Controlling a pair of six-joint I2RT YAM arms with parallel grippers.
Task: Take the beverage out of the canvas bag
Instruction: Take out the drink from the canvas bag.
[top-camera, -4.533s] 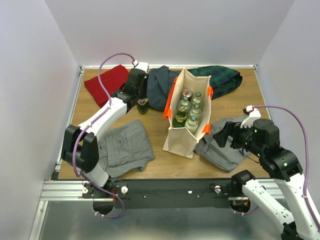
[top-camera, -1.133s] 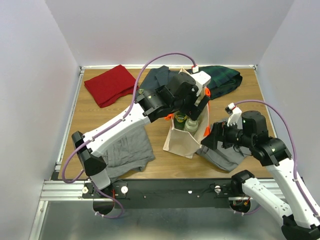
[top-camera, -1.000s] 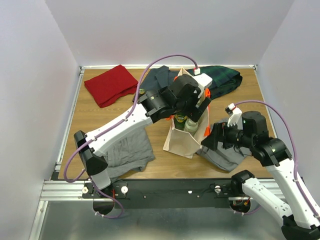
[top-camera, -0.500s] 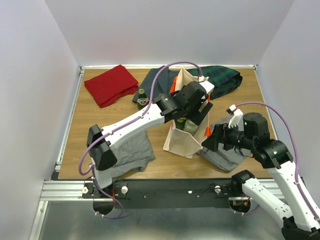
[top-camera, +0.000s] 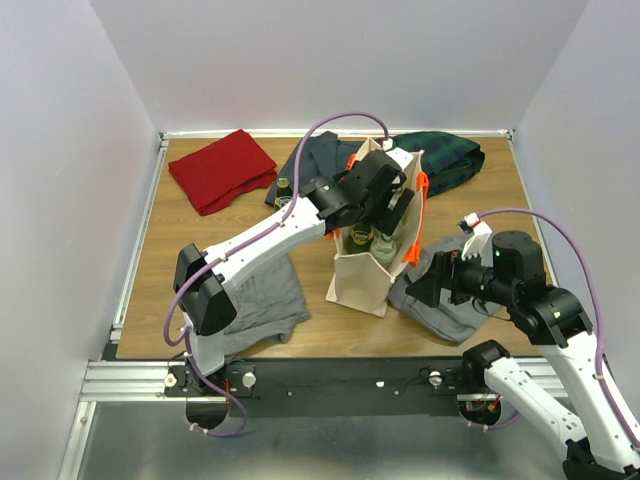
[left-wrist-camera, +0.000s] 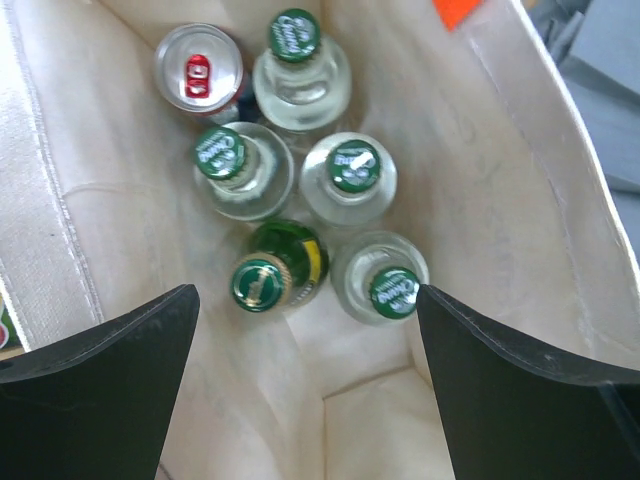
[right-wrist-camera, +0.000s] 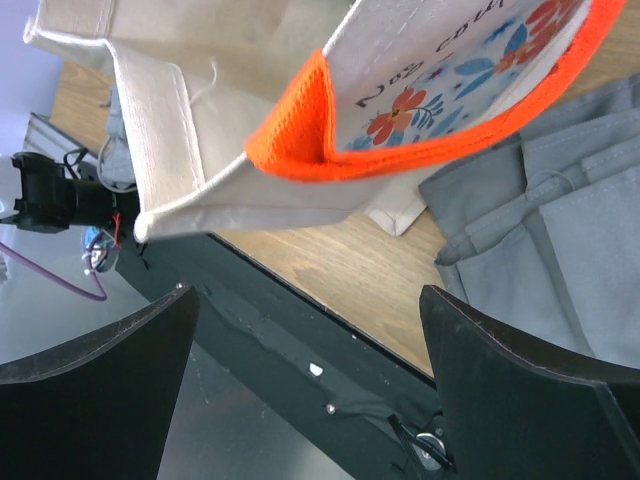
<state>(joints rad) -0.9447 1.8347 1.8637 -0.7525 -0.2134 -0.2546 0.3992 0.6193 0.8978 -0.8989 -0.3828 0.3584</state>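
Bottles and can crowd canvas bag; left pincer open above; right pincer open beside it, over grey clothes.

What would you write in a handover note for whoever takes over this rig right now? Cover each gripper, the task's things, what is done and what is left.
Left gripper: jaws open, empty, above the mouth of the tall beige canvas bag with orange handles.
Right gripper: jaws open, empty, beside the bag near an orange handle.
In the bag, upright: four clear glass bottles with green caps, one dark green glass bottle, one silver can.
Done: one green bottle stands on the wooden table, left of the bag.
Left: grasp and lift out the six drinks inside.
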